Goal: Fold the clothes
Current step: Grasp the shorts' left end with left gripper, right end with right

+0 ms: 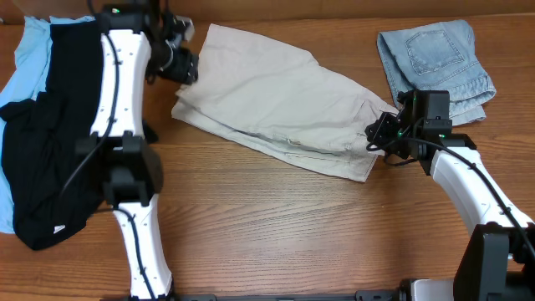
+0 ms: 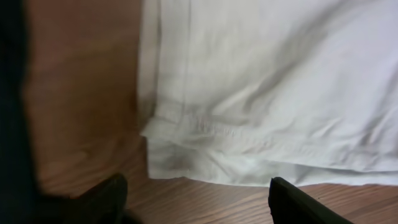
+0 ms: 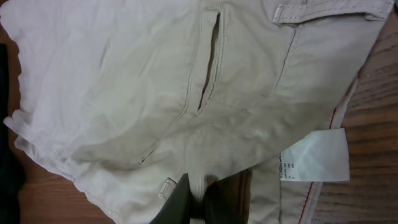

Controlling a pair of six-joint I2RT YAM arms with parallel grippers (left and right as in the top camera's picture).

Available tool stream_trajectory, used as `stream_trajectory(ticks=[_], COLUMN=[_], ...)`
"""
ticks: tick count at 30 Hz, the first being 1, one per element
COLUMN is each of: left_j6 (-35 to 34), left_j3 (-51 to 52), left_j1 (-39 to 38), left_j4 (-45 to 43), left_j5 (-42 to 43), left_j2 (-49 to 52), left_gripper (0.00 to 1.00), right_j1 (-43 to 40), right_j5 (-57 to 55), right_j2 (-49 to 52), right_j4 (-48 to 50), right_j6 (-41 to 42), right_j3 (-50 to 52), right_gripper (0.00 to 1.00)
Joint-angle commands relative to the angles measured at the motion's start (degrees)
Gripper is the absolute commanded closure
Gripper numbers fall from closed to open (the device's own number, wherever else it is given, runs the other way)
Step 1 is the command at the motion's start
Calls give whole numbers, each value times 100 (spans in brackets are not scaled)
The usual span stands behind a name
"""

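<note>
The pale beige shorts [image 1: 276, 100] lie folded across the middle of the table, waistband end to the right. My right gripper [image 1: 380, 134] is shut on a pinch of their fabric near the waistband [image 3: 205, 134]; the right wrist view shows a pocket slit and a white care label [image 3: 314, 155]. My left gripper [image 1: 182, 67] is open at the shorts' left hem [image 2: 205, 134], its fingertips [image 2: 199, 199] just off the cloth above bare wood. A black garment [image 1: 46, 134] over a sky-blue piece [image 1: 25, 50] lies at the far left. Folded faded denim [image 1: 435, 58] lies at the back right.
The wooden table [image 1: 276, 226] runs to the front edge. The left arm's white links [image 1: 125, 92] reach over the black garment. The denim sits just behind my right gripper.
</note>
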State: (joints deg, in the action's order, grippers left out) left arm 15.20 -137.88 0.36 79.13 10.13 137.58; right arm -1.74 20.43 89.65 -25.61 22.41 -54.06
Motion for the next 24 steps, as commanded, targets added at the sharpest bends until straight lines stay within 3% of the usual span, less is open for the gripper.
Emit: stream_trajectory(ticks=[1, 7, 14, 24], left_j6=[-24, -411, -411, -776], left_j3=[26, 26, 28, 26], left_j1=[-39, -39, -39, -39], left_j4=[127, 227, 31, -737], left_j5=[114, -452, -763, -439], left_j2=[409, 654, 752, 946], left_gripper=[30, 33, 25, 19], right_j1=[-26, -26, -26, -26], right_j5=[24, 24, 24, 2], right_j2=[-15, -15, -15, -15], right_j4=[-20, -94, -107, -85], right_j6=[-125, -125, -125, -146], right_j3=[-136, -136, -136, -136], right_gripper=[93, 92, 91, 91])
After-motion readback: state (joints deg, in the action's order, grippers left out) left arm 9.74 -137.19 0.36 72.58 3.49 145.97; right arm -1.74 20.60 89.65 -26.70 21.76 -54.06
